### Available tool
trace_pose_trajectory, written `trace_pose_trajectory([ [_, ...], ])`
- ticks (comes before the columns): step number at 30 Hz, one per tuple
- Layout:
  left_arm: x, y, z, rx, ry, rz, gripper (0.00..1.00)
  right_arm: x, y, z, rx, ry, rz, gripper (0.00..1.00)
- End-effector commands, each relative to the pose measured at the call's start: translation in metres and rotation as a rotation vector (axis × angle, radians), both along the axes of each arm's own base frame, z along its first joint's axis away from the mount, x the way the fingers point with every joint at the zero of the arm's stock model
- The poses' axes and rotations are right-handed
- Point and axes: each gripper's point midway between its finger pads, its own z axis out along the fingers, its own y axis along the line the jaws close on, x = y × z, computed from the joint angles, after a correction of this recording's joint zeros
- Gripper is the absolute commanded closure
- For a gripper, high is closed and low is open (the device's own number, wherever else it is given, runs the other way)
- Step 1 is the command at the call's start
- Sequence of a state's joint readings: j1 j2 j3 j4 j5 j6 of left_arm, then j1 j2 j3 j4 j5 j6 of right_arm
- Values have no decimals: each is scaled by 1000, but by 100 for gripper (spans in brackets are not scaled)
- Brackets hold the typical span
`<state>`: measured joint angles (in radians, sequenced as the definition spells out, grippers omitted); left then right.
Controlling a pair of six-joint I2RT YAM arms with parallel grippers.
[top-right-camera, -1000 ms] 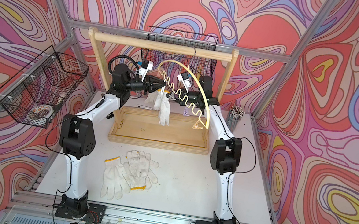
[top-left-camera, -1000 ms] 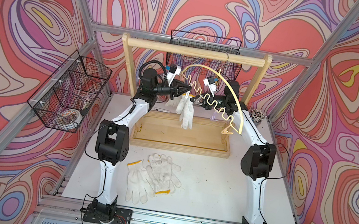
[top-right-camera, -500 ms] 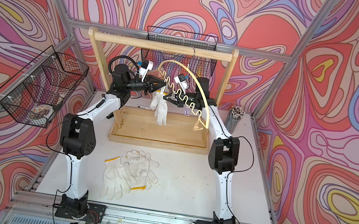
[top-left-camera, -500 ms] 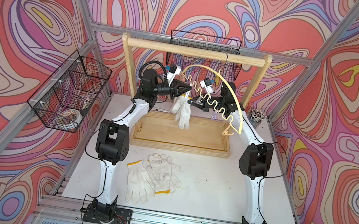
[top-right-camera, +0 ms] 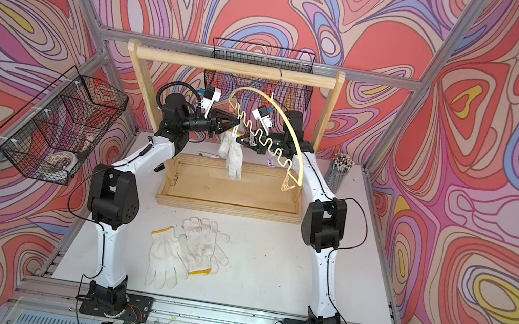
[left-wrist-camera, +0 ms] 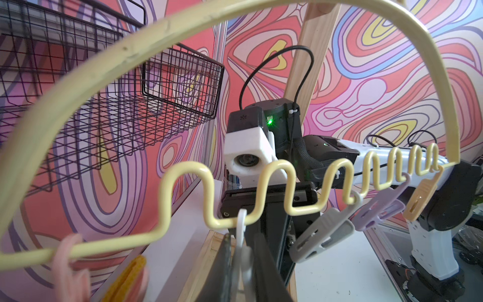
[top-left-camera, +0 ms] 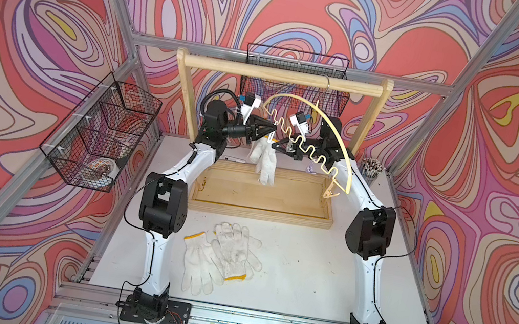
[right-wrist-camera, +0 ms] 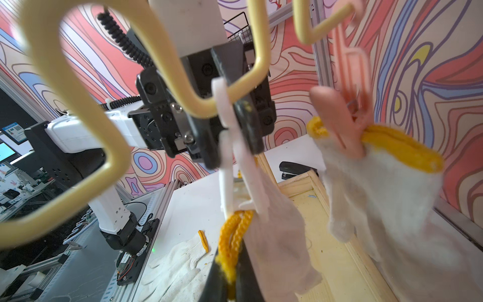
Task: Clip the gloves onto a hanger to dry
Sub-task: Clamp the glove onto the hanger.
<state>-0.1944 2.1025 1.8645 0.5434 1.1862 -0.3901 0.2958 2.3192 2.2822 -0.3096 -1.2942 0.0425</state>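
The pale yellow hanger (top-left-camera: 332, 125) hangs tilted from the wooden rail. My left gripper (left-wrist-camera: 241, 272) is shut on a white clip (left-wrist-camera: 241, 232) that dangles from the hanger's wavy bar (left-wrist-camera: 183, 172); the clip's lower tips stand apart. My right gripper (right-wrist-camera: 230, 282) is shut on the yellow cuff (right-wrist-camera: 232, 235) of a white glove (right-wrist-camera: 277, 235), and the cuff's top sits at the white clip's (right-wrist-camera: 230, 162) mouth. Beside it, a pink clip (right-wrist-camera: 339, 117) holds a second glove (right-wrist-camera: 386, 198). Two more gloves (top-left-camera: 220, 259) lie on the table in front.
The rail frame (top-left-camera: 283, 76) stands in a wooden tray (top-left-camera: 262, 202). Wire baskets hang on the left wall (top-left-camera: 102, 133) and the back wall (top-left-camera: 296, 69). A pencil cup (top-left-camera: 371, 169) stands at the back right, a stapler (right-wrist-camera: 295, 167) at the left end of the tray. Grey (left-wrist-camera: 321, 235), purple (left-wrist-camera: 376, 206) and yellow (left-wrist-camera: 420, 196) clips hang free.
My right gripper has barely moved and still holds the glove cuff at the white clip in my left gripper. The hanger has swung a little with it. The left arm has stayed put.
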Motion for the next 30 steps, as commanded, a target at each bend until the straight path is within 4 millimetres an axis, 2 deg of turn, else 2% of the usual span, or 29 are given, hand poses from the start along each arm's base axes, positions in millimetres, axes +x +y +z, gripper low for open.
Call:
trace_pose_trajectory([
  [1, 0, 4, 0, -7, -20, -17, 100, -4, -4, 21, 15, -57, -3, 100],
  [10, 1, 6, -1, -9, -13, -13, 100, -3, -6, 21, 14, -57, -10, 100],
  [18, 1, 6, 0, -19, -7, -15, 58, -2, -7, 23, 16, -65, -21, 100],
  [21, 1, 7, 0, -21, -3, -16, 46, -1, -9, 24, 16, -68, -27, 100],
  [30, 0, 8, 2, -30, -5, -8, 30, 0, -12, 24, 17, -70, -38, 100],
])
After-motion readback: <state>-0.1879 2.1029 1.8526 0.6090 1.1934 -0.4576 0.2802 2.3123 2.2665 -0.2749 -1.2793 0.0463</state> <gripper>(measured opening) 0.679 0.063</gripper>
